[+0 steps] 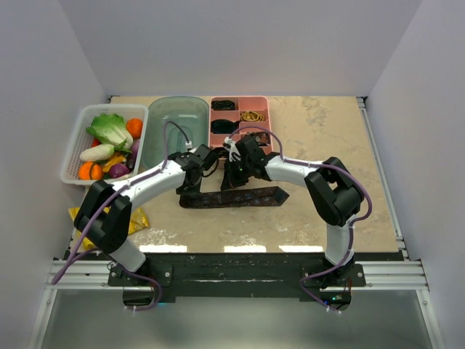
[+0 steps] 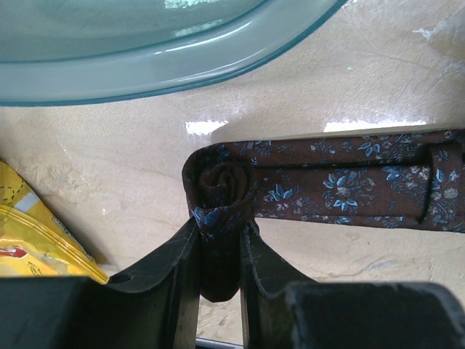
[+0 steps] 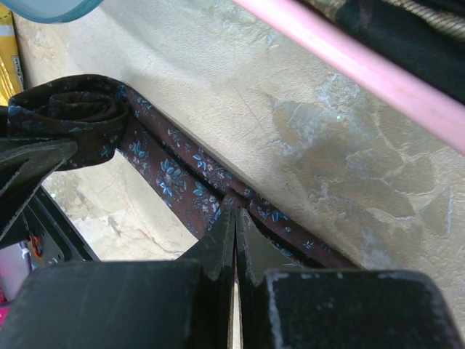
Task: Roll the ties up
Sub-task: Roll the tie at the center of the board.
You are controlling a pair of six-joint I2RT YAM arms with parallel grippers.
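Left fingers point(image 2: 174, 269) pinch the tie point(image 2: 327, 189) roll; right fingers point(image 3: 221, 247), closed, pin it flat. Wind your turns tight, aligned.

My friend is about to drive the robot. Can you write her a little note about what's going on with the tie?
Left tool: shut on the rolled-up end of the brown flowered tie.
Right tool: shut, with its tips on the flat part of the tie. I cannot tell if it pinches the cloth.
Where: the tie lies on the table, on the arms' side of the pink tray.
Done: a small roll is started at one end.
Left to do: most of the tie lies flat, so it needs rolling up to its pointed end.
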